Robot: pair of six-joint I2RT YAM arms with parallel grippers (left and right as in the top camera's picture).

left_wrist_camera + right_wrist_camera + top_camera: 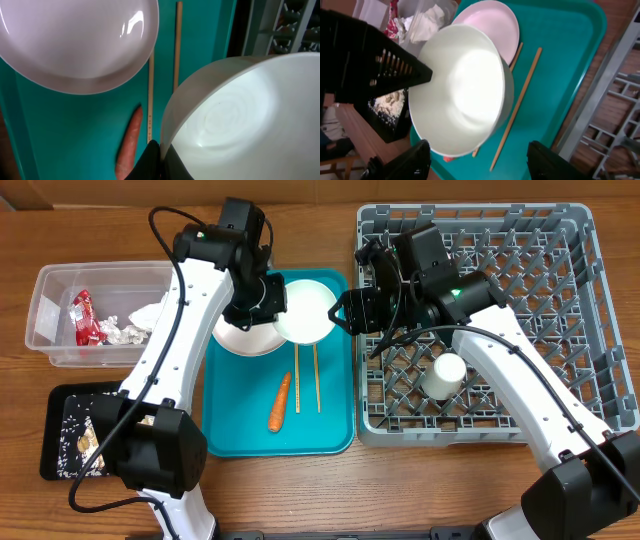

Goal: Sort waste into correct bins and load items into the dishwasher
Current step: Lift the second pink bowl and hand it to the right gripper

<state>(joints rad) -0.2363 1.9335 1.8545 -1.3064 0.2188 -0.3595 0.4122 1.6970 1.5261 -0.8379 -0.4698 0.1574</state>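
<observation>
Left end effector (pixel 272 293) clamped shut, right end effector (pixel 343 311) spread wide.

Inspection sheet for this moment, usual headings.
Surface: wooden table, teal tray at centre.
Job's things: bowl held tilted over teal tray; plate, chopsticks, carrot on it; cup in rack; red wrapper, napkin in clear tub; rice scraps in black tray.
Clutter: nothing seen.
Claws: left claw shut on bowl rim; right claw open, facing bowl.
Cables: black cables run along both arms.
Surroundings: chair and other items beyond table edge.
</observation>
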